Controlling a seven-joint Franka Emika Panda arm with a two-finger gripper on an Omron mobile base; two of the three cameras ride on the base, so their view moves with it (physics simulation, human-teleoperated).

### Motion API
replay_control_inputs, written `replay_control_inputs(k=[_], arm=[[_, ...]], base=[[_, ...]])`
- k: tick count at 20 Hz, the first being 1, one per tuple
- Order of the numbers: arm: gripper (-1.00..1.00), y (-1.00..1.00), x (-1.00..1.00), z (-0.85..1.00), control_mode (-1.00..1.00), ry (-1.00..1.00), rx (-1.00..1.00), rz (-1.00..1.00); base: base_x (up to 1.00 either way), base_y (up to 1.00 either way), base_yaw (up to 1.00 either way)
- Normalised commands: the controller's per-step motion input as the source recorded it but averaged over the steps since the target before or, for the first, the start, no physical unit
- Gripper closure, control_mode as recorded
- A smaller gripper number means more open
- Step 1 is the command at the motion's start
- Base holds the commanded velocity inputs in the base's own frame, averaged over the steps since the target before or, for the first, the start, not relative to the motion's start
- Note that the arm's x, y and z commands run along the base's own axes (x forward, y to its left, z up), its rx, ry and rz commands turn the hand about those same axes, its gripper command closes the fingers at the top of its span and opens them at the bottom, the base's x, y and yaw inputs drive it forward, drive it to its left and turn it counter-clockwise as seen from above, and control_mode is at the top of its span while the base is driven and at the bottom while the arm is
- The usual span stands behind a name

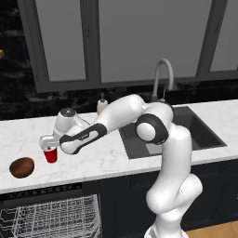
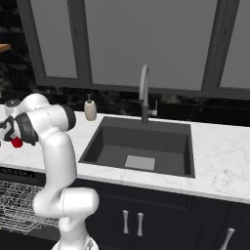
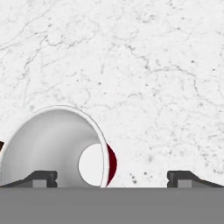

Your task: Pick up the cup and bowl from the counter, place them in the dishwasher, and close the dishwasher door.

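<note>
My gripper, jaws wide open, hovers over the upright red cup on the tabletop; off-centre as the cup sits, one finger may clip the rim and topple it.

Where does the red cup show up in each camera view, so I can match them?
Left base view: cup stands left of centre on the counter, under the gripper, right of the bowl.
Right base view: a red sliver at the far left edge, behind the arm.
Hand view: lower left, white inside facing the camera.
Shared landmark: the counter.
</note>
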Motion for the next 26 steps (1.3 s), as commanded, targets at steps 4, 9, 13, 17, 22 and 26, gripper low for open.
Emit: replay_control_inputs(k=[4,9,13,17,22,26], arm=[[-1.0,0.0,0.0,-0.1,-1.0,0.0,0.0,-0.01],[-1.0,0.0,0.0,0.0,-1.0,0.0,0.0,0.0],[1.0,0.0,0.0,0.0,-1.0,0.0,0.0,0.0],[1.0,0.0,0.0,0.0,-1.0,0.0,0.0,0.0],[1.0,0.0,0.0,0.0,-1.0,0.0,0.0,0.0],[1.0,-0.05,0.0,0.0,-1.0,0.01,0.0,0.0]], base=[[0.0,0.0,0.0],[0.0,0.0,0.0],[0.0,0.0,0.0],[0.0,0.0,0.0],[0.0,0.0,0.0],[0.0,0.0,0.0]])
